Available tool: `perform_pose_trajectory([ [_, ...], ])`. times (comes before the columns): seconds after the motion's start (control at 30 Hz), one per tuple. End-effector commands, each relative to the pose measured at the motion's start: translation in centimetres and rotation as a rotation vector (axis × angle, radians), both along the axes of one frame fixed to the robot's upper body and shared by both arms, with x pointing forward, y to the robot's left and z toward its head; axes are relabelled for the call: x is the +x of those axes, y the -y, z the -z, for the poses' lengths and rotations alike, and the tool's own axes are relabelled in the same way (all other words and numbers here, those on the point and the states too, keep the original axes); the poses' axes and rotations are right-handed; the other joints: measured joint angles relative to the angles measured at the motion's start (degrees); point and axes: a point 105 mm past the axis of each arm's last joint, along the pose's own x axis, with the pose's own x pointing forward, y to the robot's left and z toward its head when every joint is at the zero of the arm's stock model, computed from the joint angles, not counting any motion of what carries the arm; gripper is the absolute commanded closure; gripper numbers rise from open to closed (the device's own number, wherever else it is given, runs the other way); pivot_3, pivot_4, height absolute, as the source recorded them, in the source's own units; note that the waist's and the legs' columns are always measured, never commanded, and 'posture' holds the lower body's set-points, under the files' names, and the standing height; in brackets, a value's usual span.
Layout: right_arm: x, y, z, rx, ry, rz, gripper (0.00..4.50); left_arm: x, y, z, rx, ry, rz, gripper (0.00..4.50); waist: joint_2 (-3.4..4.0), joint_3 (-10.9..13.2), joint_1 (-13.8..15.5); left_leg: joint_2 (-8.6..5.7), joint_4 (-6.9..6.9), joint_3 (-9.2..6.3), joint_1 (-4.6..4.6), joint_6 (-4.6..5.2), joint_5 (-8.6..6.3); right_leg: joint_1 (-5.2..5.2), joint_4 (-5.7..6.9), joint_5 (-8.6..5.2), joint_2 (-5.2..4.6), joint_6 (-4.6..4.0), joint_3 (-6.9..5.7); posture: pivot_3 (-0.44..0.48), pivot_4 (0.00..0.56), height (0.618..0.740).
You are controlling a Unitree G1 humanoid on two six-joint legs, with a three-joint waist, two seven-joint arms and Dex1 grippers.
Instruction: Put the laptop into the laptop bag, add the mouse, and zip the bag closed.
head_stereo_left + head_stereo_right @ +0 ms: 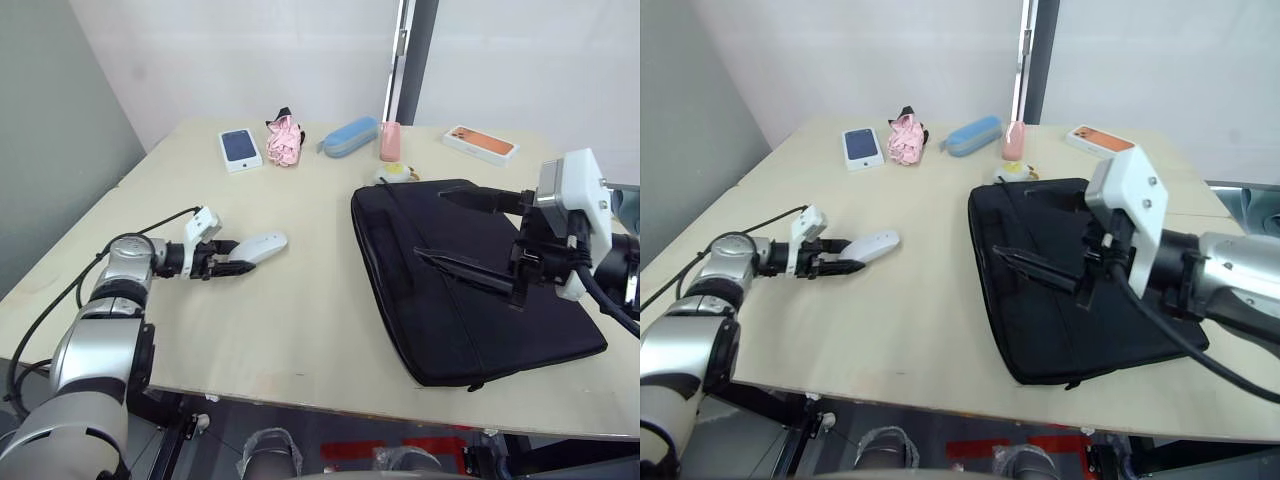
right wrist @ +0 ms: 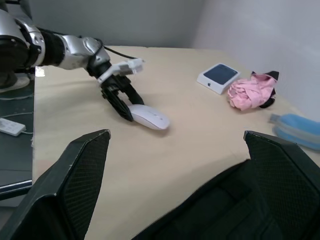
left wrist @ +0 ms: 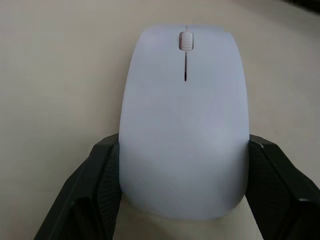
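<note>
Just above the table (image 1: 300, 330), well to the left of the laptop bag (image 1: 470, 290), the left gripper (image 1: 228, 258) sits with its two fingers flanking the rear of the mouse (image 1: 262, 246). The mouse's long axis runs from the gripper toward the bag, so the carry path is a straight traverse to the right. The right gripper (image 1: 480, 235) hovers over the bag, its fingers spread wide and holding nothing. The laptop is not visible on the table (whether it is already inside the bag cannot be told).

From the right eye, the arrangement is the same: mouse in the left gripper's fingertips, well apart from the bag's near-left edge; the bag lies flat. Beyond the bag lie a phone box (image 1: 862, 147), a pink cloth (image 1: 906, 138) and a blue pouch (image 1: 970, 136).

Along the left wrist, the black fingers (image 3: 97, 185) touch both flanks of the mouse's rear half; the scroll wheel end points away. The grip appears closed on the mouse, which seems to be just lifting off the table.

Along the right wrist, the spread fingers (image 2: 70, 185) frame the mouse ahead and the bag's opening edge below. The left arm is the nearer one.
</note>
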Motion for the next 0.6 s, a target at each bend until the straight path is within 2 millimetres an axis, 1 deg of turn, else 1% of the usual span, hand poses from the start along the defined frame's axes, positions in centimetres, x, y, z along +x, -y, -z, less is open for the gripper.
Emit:
perform_pose_trajectory([
  [0.03, 0.6, -0.3, 0.6, 0.023, -0.027, 0.014, 0.00, -2.5, -0.6, -0.3, 0.101, 0.041, 0.191, 1.69, 0.01, 0.0, -0.3, 0.00, -0.02, 0.01, 0.01, -0.05, -0.03, 0.00, -0.02, 0.00, 0.00, 0.00, 0.01, 0.000, 0.150, 0.740],
  [0.13, 0.7, -0.7, 1.3, 0.029, -0.056, -0.002, 0.00, -3.8, -1.0, -0.1, 0.171, 0.060, 0.246, 1.69, 0.03, 0.0, -0.7, 0.01, -0.08, 0.02, -0.01, -0.08, -0.05, -0.02, -0.06, -0.02, 0.01, 0.02, -0.01, 0.000, 0.150, 0.740],
  [0.23, 1.3, -1.2, 1.9, 0.061, -0.096, 0.002, 0.00, -4.8, -1.5, -0.8, 0.206, 0.083, 0.277, 1.69, 0.04, 0.0, -0.8, 0.02, -0.08, 0.01, 0.00, -0.09, -0.06, -0.02, -0.05, -0.03, 0.01, 0.03, -0.02, 0.000, 0.150, 0.740],
  [0.37, 3.4, -1.8, 3.7, 0.102, -0.207, 0.109, 0.00, -6.3, -1.5, -2.6, 0.228, 0.109, 0.331, 1.69, 0.05, 0.0, -1.4, 0.02, -0.08, 0.03, 0.05, -0.15, -0.06, -0.02, -0.01, -0.04, 0.03, 0.04, 0.01, 0.000, 0.150, 0.740],
  [0.5, 5.2, -3.2, 5.4, 0.124, -0.275, 0.195, 0.00, -6.6, -0.5, -4.8, 0.177, 0.145, 0.358, 1.69, 0.12, 0.1, -1.7, 0.01, -0.09, 0.05, 0.07, -0.31, -0.01, -0.05, 0.05, -0.05, 0.05, 0.04, 0.04, 0.000, 0.150, 0.740],
  [0.6, 6.5, -4.2, 7.6, 0.103, -0.331, 0.261, 0.00, -6.9, -0.2, -5.0, 0.174, 0.141, 0.375, 1.69, 0.12, 0.1, -1.9, 0.03, -0.15, 0.09, 0.06, -0.61, 0.13, -0.11, 0.05, -0.06, 0.09, 0.03, 0.07, 0.000, 0.150, 0.740],
])
